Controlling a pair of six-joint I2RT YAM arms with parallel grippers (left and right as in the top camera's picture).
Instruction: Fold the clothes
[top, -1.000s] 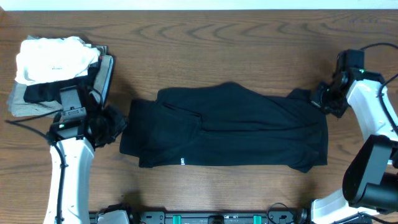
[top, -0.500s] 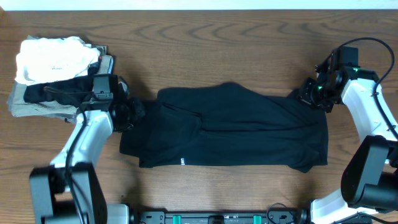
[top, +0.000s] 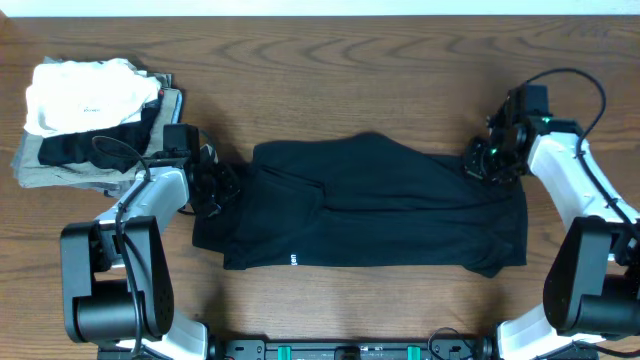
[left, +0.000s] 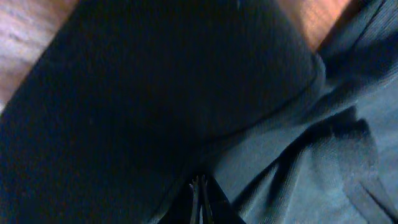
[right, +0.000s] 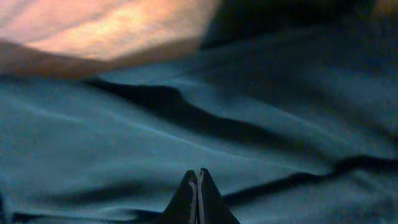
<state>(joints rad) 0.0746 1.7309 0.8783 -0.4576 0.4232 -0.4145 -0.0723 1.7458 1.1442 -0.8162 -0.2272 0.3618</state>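
You have the large black short-sleeved T-shirt (top: 400, 215) lying sideways across the middle of the brown wooden table (top: 330, 60) in the overhead frame, loosely doubled over, with a tiny white mark near its lower edge. Your left gripper (left: 199, 188) is at the shirt's left edge. In its wrist view the tips are pressed together at the bottom of the frame against dark, blurred cloth, and you cannot tell whether any fabric is caught between them. Your right gripper (right: 198, 182) is at the shirt's upper right corner, its tips likewise pressed together over rippled cloth. From overhead both grippers merge into the black fabric. In the upper left of the overhead frame a white folded garment (top: 80, 95) tops a grey folded pile (top: 35, 168), hiding most of it
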